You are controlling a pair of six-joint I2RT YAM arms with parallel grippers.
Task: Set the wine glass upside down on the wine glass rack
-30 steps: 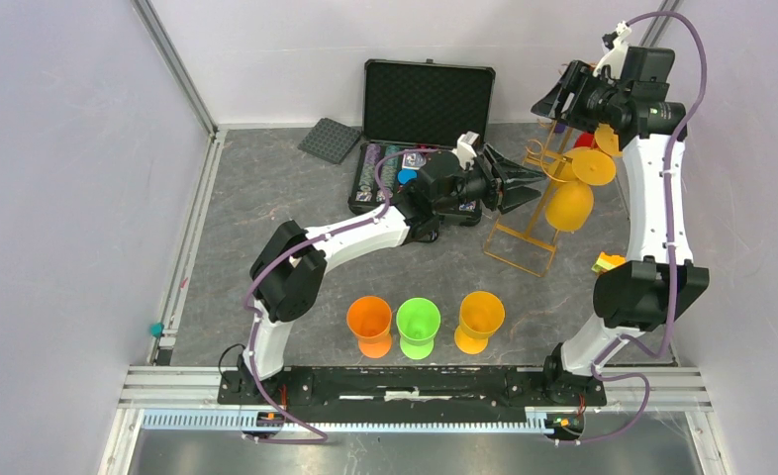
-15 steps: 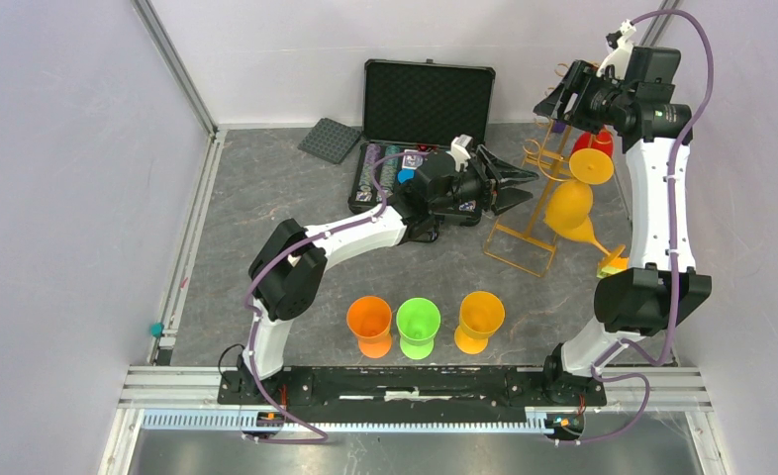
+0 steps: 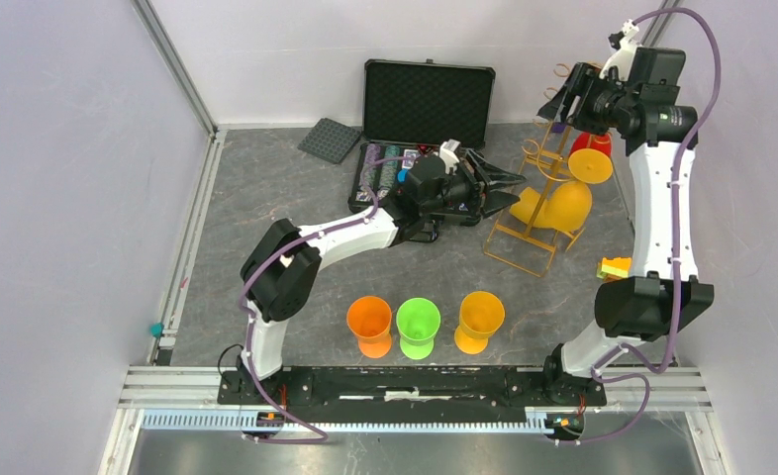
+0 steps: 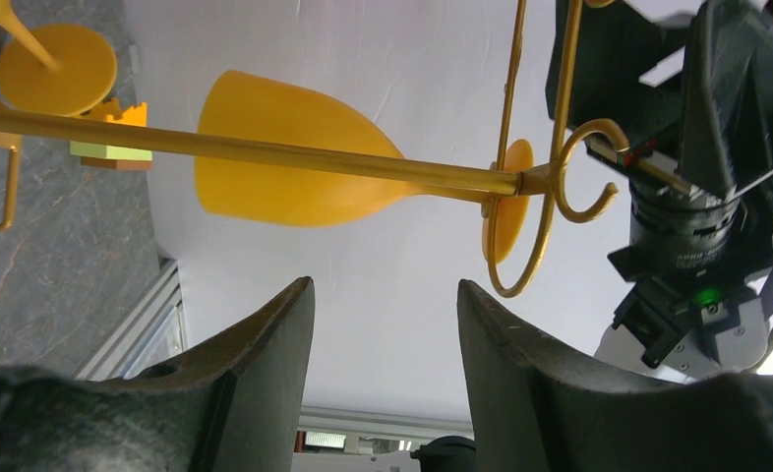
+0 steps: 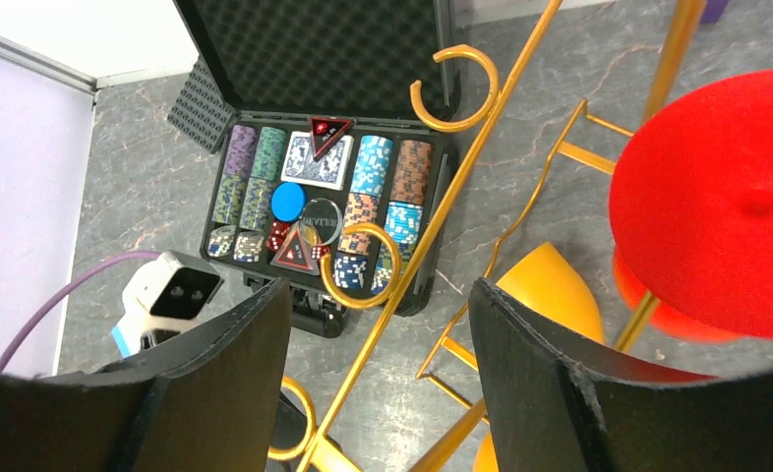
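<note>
The gold wire wine glass rack (image 3: 519, 247) stands right of centre; its rail (image 4: 265, 149) and hooks (image 5: 442, 226) show in both wrist views. A yellow wine glass (image 3: 590, 165) hangs upside down from it, bowl down (image 4: 284, 182). A red glass (image 3: 591, 143) hangs behind it (image 5: 717, 197). A second yellow glass lies low by the rack's base, its stem end (image 3: 529, 208) pointing right; its foot (image 4: 53, 69) shows in the left wrist view. My left gripper (image 3: 509, 193) is open and empty just left of the rack (image 4: 383, 285). My right gripper (image 3: 555, 104) is open and empty above the rack's top (image 5: 378, 285).
An open black case of poker chips (image 3: 427, 104) sits behind the left gripper, with a foam pad (image 3: 329, 140) to its left. Orange (image 3: 370, 319), green (image 3: 417, 319) and yellow (image 3: 481, 315) glasses stand in a row near the front. A small coloured block (image 3: 613, 265) lies by the right arm.
The loose yellow glass came down beside the rack; its stem pointed near-right half a second ago and still does. The left gripper drew back a little to the left.
</note>
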